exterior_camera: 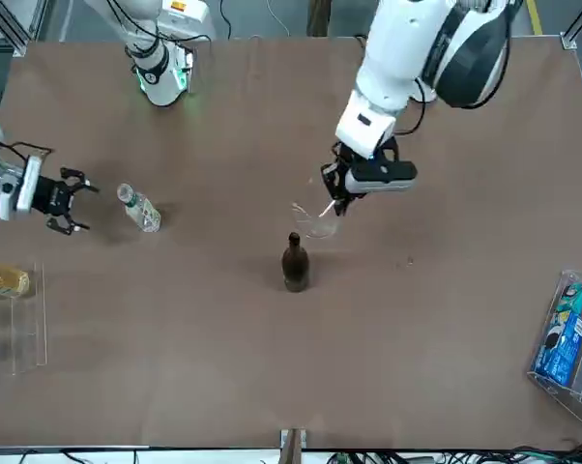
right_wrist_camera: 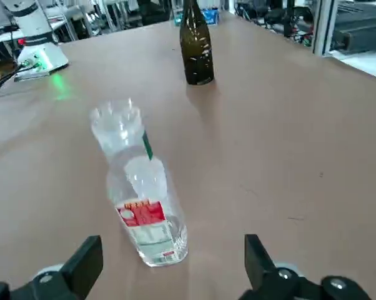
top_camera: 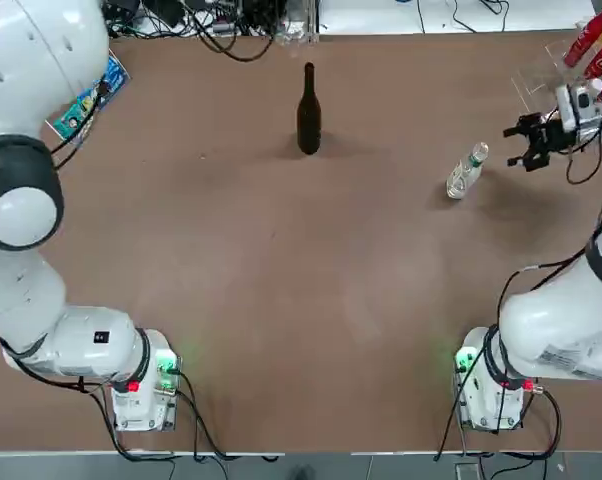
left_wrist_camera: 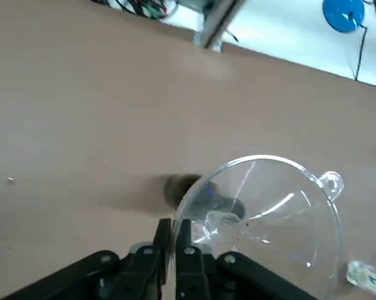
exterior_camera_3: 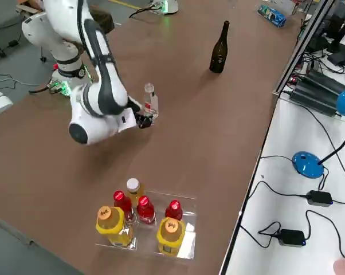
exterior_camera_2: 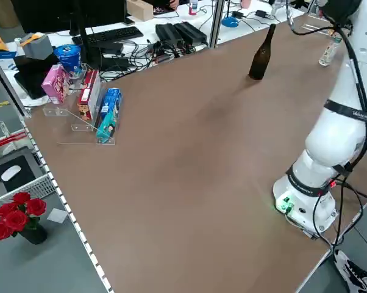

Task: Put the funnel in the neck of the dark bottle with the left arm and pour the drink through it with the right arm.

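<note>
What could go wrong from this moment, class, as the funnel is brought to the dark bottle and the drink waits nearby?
1. The left gripper pinches the funnel only at its rim, so it might tilt or slip before its stem meets the narrow neck of the dark bottle.
2. The right gripper, open, faces the drink, which stands free; a slightly off approach could topple it.

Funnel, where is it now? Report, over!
Left gripper shut on funnel, above dark bottle, not in neck. Right gripper open, facing drink. Nothing in the way.
</note>
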Controlling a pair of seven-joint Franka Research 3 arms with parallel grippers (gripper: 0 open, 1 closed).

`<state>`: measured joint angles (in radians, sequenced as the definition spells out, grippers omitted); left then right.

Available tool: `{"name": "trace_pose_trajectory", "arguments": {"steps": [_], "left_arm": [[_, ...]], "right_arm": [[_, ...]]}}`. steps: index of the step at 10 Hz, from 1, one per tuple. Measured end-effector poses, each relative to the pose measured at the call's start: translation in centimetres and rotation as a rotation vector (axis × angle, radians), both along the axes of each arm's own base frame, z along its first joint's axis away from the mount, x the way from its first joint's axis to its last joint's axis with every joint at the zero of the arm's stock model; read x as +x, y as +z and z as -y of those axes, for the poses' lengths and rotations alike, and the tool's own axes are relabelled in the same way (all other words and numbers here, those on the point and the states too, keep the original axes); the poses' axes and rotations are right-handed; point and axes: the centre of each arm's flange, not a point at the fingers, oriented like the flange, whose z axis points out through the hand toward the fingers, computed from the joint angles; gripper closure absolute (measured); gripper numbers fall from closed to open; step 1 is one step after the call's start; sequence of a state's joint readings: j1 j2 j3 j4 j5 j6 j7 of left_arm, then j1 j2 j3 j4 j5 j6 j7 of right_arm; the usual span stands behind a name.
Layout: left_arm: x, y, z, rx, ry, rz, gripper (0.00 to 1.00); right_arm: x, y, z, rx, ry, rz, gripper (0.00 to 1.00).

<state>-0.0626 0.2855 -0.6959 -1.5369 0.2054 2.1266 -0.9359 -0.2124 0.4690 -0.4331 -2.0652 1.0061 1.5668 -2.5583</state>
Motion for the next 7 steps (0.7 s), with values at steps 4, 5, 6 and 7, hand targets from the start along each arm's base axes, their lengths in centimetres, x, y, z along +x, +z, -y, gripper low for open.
{"name": "trace_pose_trajectory", "arguments": {"steps": [4,5,6,7], "left_arm": [[0.6,-1.4,1.3,-0.042,-0.011,-0.005,0.93],[0.7,-1.6,1.3,-0.042,-0.011,-0.008,0.93],[0.7,-1.7,1.3,-0.042,-0.011,-0.01,0.93],[0.8,-1.8,1.3,-0.042,-0.011,-0.011,0.93]], "right_arm": [[-1.0,-5.3,-1.5,0.116,0.04,0.075,0.0],[-1.2,-6.3,-1.8,0.134,0.041,0.069,0.0],[-1.3,-6.9,-2.1,0.154,0.049,0.07,0.0],[-1.4,-7.1,-2.5,0.178,0.057,0.073,0.0]]}}
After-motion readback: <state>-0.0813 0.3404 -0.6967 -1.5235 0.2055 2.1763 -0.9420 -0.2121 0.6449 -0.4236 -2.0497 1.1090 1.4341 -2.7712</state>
